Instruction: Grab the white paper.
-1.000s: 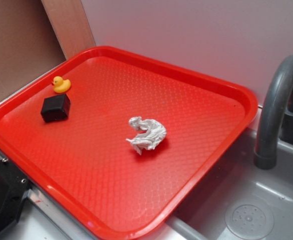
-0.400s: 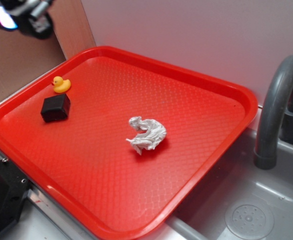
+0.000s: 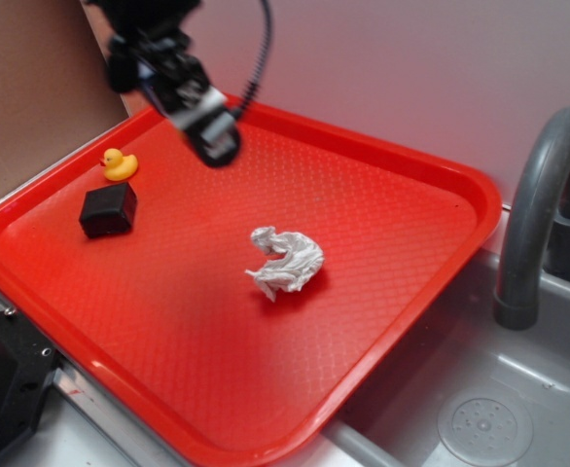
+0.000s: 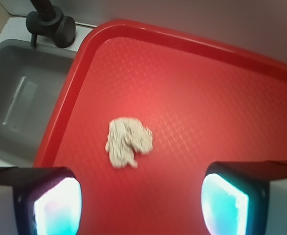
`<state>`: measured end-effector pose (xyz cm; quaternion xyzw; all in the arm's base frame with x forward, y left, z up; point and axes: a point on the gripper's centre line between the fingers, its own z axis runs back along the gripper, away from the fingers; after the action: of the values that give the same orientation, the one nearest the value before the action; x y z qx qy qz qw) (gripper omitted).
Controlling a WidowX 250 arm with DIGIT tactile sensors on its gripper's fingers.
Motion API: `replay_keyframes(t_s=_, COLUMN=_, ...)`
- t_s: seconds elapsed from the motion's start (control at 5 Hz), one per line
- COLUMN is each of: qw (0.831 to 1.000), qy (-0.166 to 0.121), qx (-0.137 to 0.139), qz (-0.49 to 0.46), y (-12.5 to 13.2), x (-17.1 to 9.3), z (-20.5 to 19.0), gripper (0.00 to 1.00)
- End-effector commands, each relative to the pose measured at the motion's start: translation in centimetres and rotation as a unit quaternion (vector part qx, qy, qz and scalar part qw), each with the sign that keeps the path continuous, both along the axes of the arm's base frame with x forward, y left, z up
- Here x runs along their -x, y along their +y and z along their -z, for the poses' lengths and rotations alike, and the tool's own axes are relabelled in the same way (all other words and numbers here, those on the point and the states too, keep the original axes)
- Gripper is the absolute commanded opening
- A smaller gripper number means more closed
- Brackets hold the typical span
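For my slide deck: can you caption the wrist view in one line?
Open gripper poised above the crumpled white paper on the red tray, grey sink alongside.

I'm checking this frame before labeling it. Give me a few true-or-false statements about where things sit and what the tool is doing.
1. The white paper lies on the red tray. True.
2. The tool is clamped on the paper. False: it hangs open above the tray, apart from the paper.
3. The yellow duck sits in the sink. False: it is on the tray, beside the black block.
4. A grey faucet stands by the sink. True.
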<state>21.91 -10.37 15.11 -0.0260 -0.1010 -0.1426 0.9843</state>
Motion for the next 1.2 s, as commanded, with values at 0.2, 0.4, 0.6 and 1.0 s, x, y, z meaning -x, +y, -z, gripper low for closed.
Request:
replay_keyframes(t_s=0.2, qw=0.998, qy=0.003, qx=0.020, qz=0.066, y=-2.5, x=-3.7, z=6.3, gripper=1.00)
replay_keyframes(t_s=0.4, qw=0.994, qy=0.015, qx=-0.017, qz=0.104, y=-1.9, x=-3.1, z=9.1, gripper=1.00)
replay_keyframes(t_s=0.6, qw=0.986, qy=0.023, qx=-0.030, qz=0.165, y=-2.0, x=-2.2, z=10.6, gripper=1.00)
replay_keyframes(t_s=1.0, qw=0.986, qy=0.038, qx=-0.030, qz=0.162, y=-3.5, x=-1.7, z=12.1, gripper=0.00)
